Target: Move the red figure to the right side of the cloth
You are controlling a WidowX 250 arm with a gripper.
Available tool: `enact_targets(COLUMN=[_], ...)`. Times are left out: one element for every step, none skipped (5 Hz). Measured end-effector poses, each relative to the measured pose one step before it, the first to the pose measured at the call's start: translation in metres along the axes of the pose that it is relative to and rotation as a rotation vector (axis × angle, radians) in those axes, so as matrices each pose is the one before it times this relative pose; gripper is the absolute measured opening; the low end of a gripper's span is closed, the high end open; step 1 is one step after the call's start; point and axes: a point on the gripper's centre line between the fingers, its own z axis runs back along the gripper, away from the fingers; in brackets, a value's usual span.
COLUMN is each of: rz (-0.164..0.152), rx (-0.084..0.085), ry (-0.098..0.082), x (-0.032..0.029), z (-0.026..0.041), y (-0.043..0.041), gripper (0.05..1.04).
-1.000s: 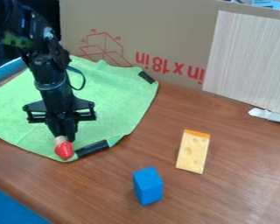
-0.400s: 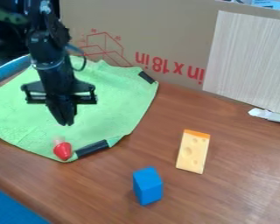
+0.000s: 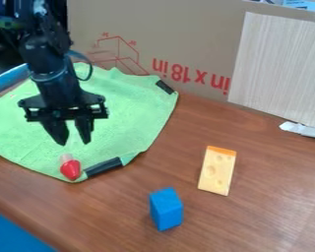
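The gripper (image 3: pixel 75 141) hangs over the green cloth (image 3: pixel 124 118) at the left, its two fingers spread apart with nothing between them. Below it, near the cloth's front corner, lies the red figure (image 3: pixel 71 169), a red piece with a pale end pointing away from the camera. A gap separates the fingertips from the figure. A black strip on the cloth's edge is just right of the figure.
On the wooden table (image 3: pixel 265 206) stand a blue block (image 3: pixel 166 209) at the front centre and a cheese slice (image 3: pixel 217 170) right of the cloth. A cardboard panel (image 3: pixel 180 29) closes off the back.
The gripper has risen away from the red figure, and its fingers have opened. The figure stays near the cloth's front corner, almost where it was.
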Motion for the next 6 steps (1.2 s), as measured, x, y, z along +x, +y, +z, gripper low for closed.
enact_targets(rz=[0.0476,0.0360,0.0110,0.0260,0.0211,0.0136], rx=[-0.0090,0.0024,0.0103,0.0005,-0.0038,-0.0002], ry=[0.0170,-0.0016,0.0123,0.0105,0.0004,-0.0076], x=[-0.00567,-0.00051,-0.00459,-0.00544,-0.00384,-0.00174], z=[-0.00359,-0.00134,-0.00781,-0.00846,-0.00420,-0.00282], y=[0.00639,0.00780,0.00344,0.00138,0.00052,0.00019], gripper=[0.937,1.003,1.000,1.000,0.972,0.698])
